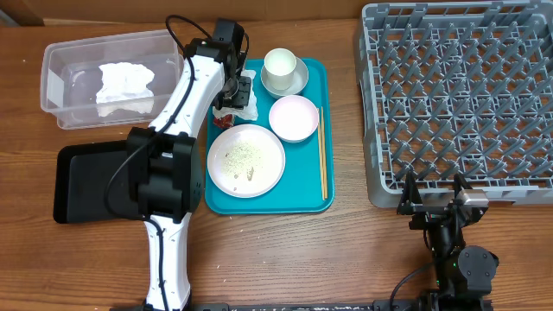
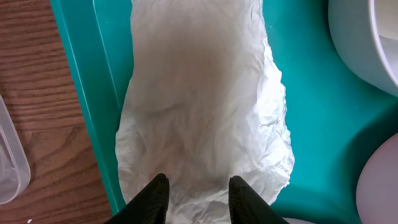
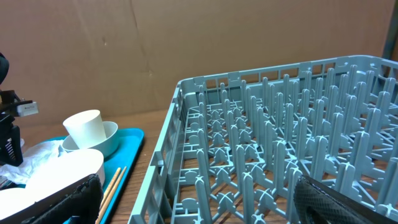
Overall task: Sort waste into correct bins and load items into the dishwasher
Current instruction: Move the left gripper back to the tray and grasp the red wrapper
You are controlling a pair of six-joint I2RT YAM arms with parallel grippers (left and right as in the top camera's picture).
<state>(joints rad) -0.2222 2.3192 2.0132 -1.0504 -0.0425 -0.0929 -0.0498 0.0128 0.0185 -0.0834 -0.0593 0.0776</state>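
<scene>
A crumpled white paper napkin (image 2: 199,106) lies on the far left part of a teal tray (image 2: 311,124). Its left edge reaches the tray's rim, and a cup (image 1: 280,62) stands to its right. The napkin looks very light, soft and limp. It should crush easily under a pinch, is unlikely to slip, cannot break, and will probably droop or unfold once lifted. A raised fold near its middle seems the best place to pinch, since a flat edge could slide out from between the fingers.

The left gripper (image 2: 199,182) points straight down over one end of the napkin, its two black fingers moderately apart and holding nothing. Whether the tips touch the paper cannot be told. The left arm stretches from the near edge of the table to the tray's far left corner.

A clear tub (image 1: 50,95) sits at the far left of the table. The right gripper (image 1: 433,188) rests wide open and empty just beside the near edge of the grey dish rack (image 1: 367,104).
</scene>
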